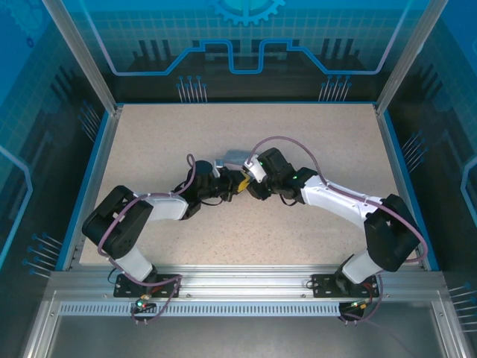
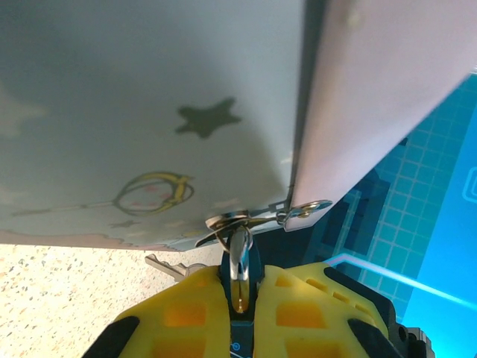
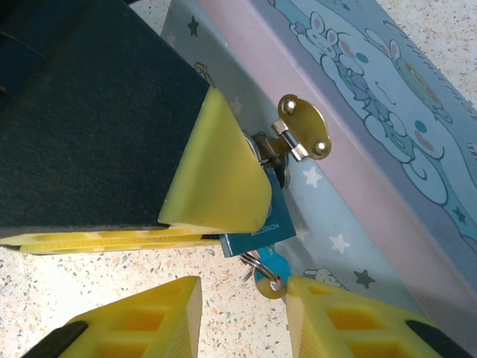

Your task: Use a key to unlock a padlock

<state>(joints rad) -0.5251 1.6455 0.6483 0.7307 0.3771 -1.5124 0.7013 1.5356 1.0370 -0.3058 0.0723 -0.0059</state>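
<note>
Steel shackle hung from the tin hasp, padlock below | your left gripper clamped it steady | your right gripper stood part-open around the key, gripping nothing yet, lined up to pinch it.

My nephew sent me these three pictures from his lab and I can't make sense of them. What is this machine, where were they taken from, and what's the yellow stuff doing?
Two robot arms sit at a table's near edge. The overhead picture shows both meeting at a pale tin. The other two come from cameras on the wrists. The yellow pieces are gripper fingers. The left gripper is shut on the small blue padlock hanging from the tin's clasp. The right gripper has its fingers on either side of the key below the padlock; whether it grips it I can't tell.
</note>
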